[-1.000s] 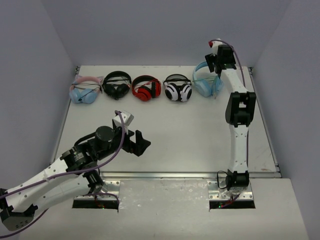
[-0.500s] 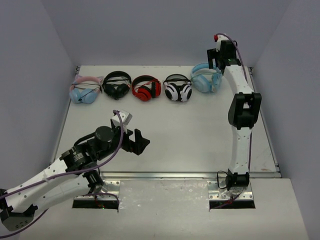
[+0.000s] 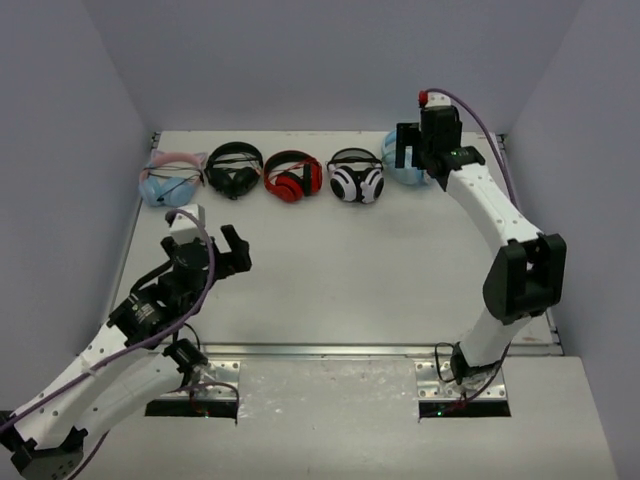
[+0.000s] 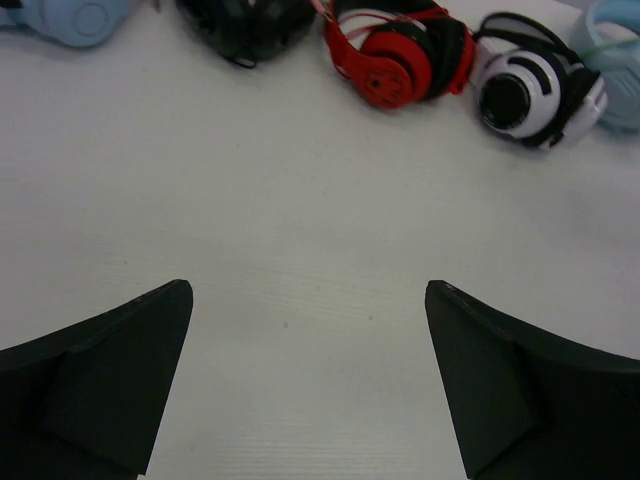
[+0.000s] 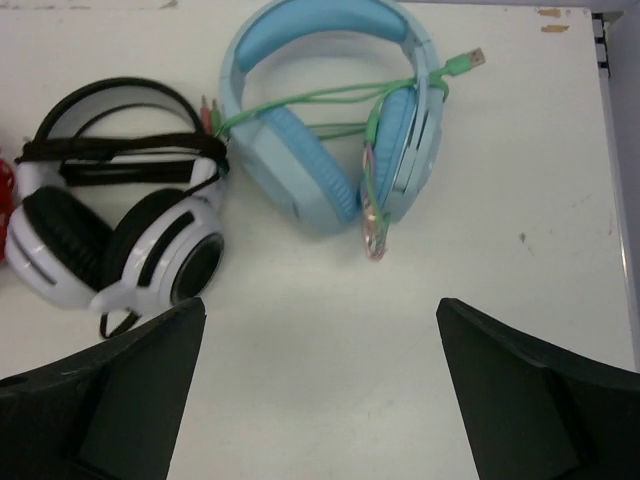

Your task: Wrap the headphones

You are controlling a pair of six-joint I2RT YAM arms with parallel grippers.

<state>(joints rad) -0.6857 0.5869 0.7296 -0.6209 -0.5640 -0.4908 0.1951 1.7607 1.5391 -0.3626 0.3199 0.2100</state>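
The sky-blue headphones [image 5: 330,120] lie flat at the far right of the table, with the thin mint-green cable [image 5: 320,100] looped across the ear cups and its plug [image 5: 470,60] sticking out to the right. In the top view only a blue edge of the headphones [image 3: 396,173] shows beside my right gripper [image 3: 418,158]. My right gripper [image 5: 320,390] is open and empty, well above the table and drawing away from the headphones. My left gripper [image 3: 212,255] is open and empty over the left middle of the table, and the left wrist view [image 4: 308,370] shows bare table between its fingers.
A row of other headphones runs along the far edge: a pale blue pair with pink cat ears [image 3: 170,185], a black pair [image 3: 234,168], a red pair [image 3: 292,177] and a white-and-black pair [image 3: 357,181], the last right beside the sky-blue ones [image 5: 120,240]. Walls enclose the table.
My right gripper has come up and back from the far wall and now covers most of the sky-blue headphones in the top view. My left arm has swung left and forward.
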